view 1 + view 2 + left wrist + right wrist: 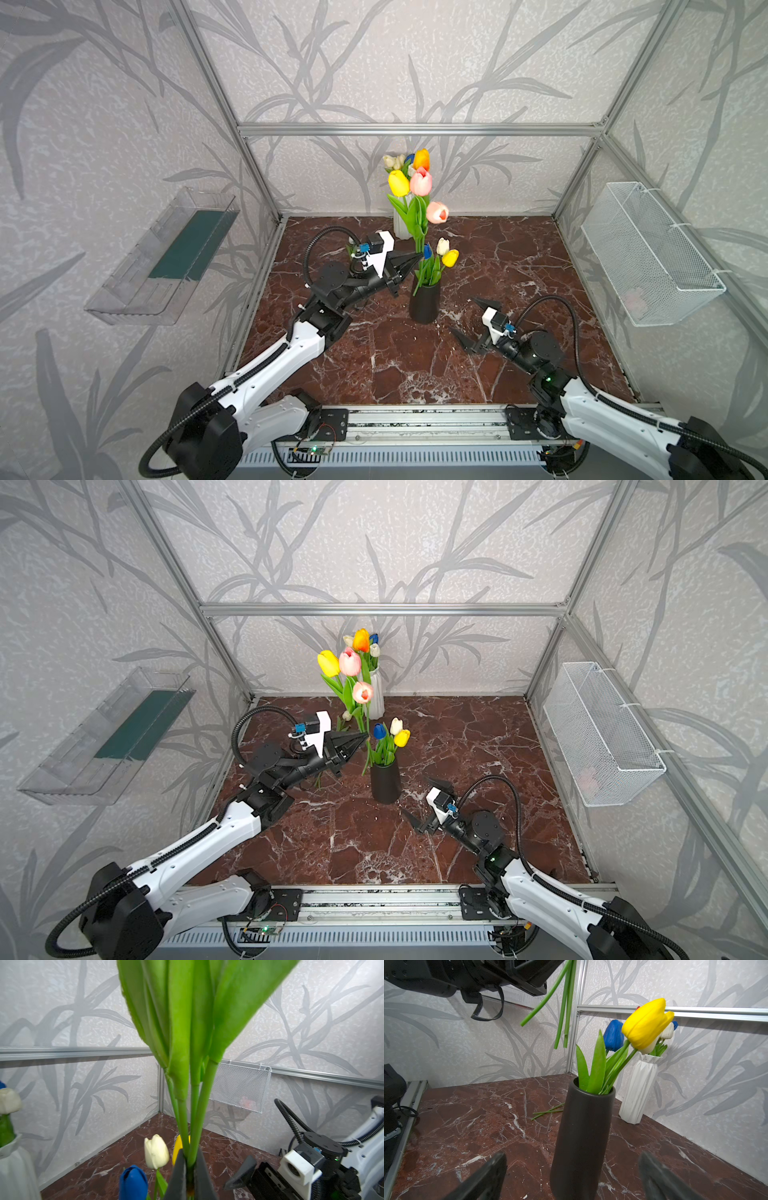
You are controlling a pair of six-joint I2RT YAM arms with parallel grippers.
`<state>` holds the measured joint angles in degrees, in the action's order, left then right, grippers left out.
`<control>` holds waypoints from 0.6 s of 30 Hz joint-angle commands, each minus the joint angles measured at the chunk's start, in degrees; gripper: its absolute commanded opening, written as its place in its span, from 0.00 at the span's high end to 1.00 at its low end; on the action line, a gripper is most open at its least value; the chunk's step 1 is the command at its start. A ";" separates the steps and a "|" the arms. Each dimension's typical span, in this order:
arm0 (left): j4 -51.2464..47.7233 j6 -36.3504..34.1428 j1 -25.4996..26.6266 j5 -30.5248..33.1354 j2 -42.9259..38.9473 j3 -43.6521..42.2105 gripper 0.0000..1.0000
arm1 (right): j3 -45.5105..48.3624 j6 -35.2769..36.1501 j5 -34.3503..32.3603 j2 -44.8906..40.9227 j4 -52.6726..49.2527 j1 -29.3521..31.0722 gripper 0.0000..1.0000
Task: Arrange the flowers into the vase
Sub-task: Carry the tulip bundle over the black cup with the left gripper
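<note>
Top views, left to right: clear plastic wall tray (166, 257) w/ a dark green liner, not in play. Left jaws are clenched low on the stems of a bunch of 4 artificial tulips (417, 216). The left wrist view shows those 4 green stems (193, 1109) pinched together between them. Heads are 1 yellow (399, 183), 2 pink (420, 182) and 1 orange. The bunch stands roughly upright. Its cut ends (564, 1022) hang free below the jaws, above and just beside the mouth of the black cylindrical vase (424, 305), not yet inside.

A few loose green stems (548, 1111) lie on the dark red marble table (395, 365) under the left arm; can't tell how many. At the back wall a white ribbed vase (400, 227) holds white & blue heads. The black vase already holds 3 tulips: blue (427, 250), white (443, 246), yellow (450, 257).

Right jaws are spread wide & empty, aimed at the black vase, near but not touching. White wire mesh basket (648, 257) on the right wall holds sth pinkish, too blurred to name.

Progress, approx. midway if the black vase is the target: 3 in, 4 hanging ready to drop. The loose ones on the table, and prob. those in the white vase, are left.
</note>
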<state>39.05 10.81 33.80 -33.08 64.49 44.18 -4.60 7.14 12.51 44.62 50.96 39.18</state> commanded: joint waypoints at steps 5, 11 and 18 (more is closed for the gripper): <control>9.59 -2.36 0.74 4.52 6.07 -1.62 1.00 | 0.28 -0.28 -0.03 -0.50 1.94 0.46 0.01; 11.83 -3.37 0.73 6.76 9.29 -0.55 1.00 | 0.29 -0.39 0.23 -0.50 1.99 0.50 0.01; 13.33 -2.54 0.74 7.25 13.75 2.11 1.00 | 0.27 -0.19 -0.08 -1.29 1.24 0.46 0.01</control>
<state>49.12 8.78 34.50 -26.52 77.08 43.48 -4.60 7.09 12.51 44.16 51.00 39.18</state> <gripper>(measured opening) 0.059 0.991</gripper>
